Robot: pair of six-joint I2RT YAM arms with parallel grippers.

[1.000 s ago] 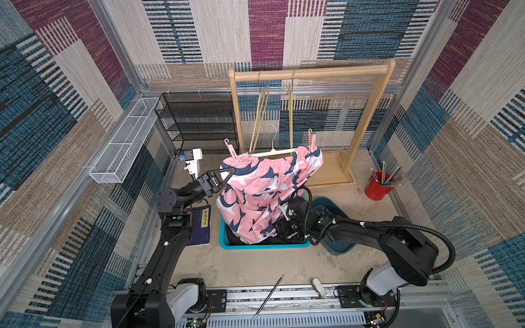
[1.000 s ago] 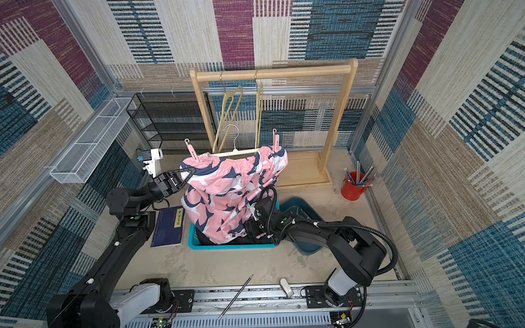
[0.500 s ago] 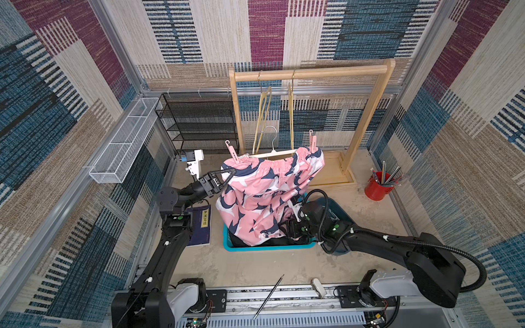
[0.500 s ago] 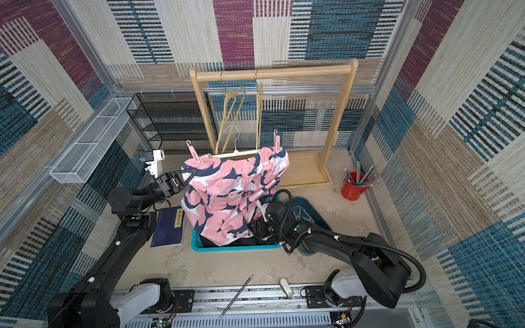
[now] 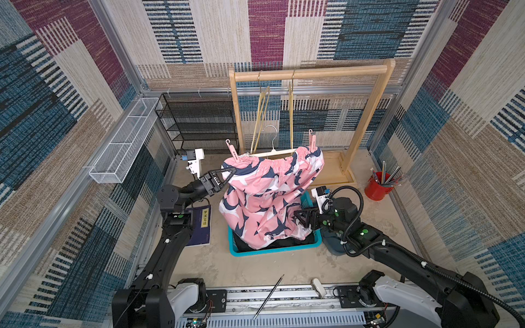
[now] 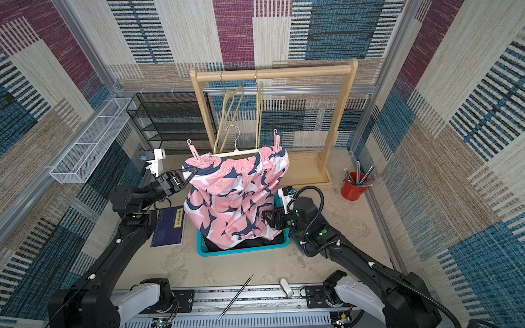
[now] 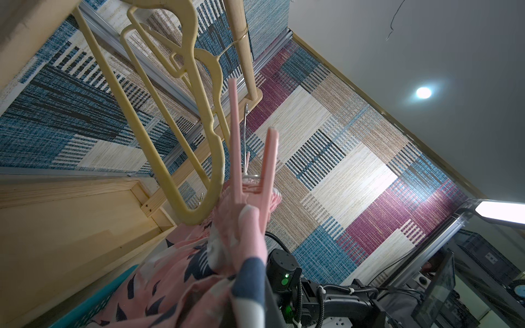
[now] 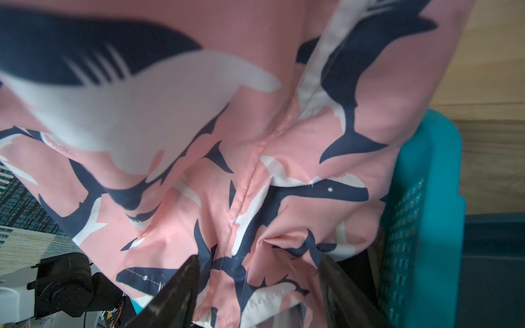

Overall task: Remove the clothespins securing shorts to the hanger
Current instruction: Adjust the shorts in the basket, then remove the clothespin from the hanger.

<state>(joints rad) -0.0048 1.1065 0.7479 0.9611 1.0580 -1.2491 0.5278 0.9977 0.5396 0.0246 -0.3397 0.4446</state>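
A: Patchwork woven walls [image 5: 199, 42] closed in the cell, and a sandy surface [image 5: 255, 269] carried a wooden rack [image 5: 312, 74] at the far side. Where were the shorts [image 5: 270, 196]?

B: In the middle, just near of the rack, draped from a white hanger [image 5: 272, 152] whose hook reached no bar. A pink clothespin [image 5: 233, 152] pinned the waistband at the left end and a second clothespin [image 5: 312, 142] pinned it at the right. Neither was off yet.

A: So what held it all up?

B: By my reading, the left tool [image 5: 231, 171]. It was clamped on the shorts' upper left corner, just below the left pin. That lifted the waistband and steadied it for the other arm.

A: And the right tool [image 5: 297, 217]?

B: It was low, at the hem on the right, beside the teal basket [image 5: 272, 251]. Its wrist view showed the fingers [image 8: 184, 281] spread apart, with the shark print ahead of them and nothing pinched. It would have to climb to reach the right pin.

A: What couldn't you make out?

B: Cloth buried the left tool's tips in its wrist view, so I couldn't tell whether it also gripped the hanger's end. The hem covered most of a dark cloth [image 5: 284, 242] in the basket, which may have been another pair. I saw no other pins.
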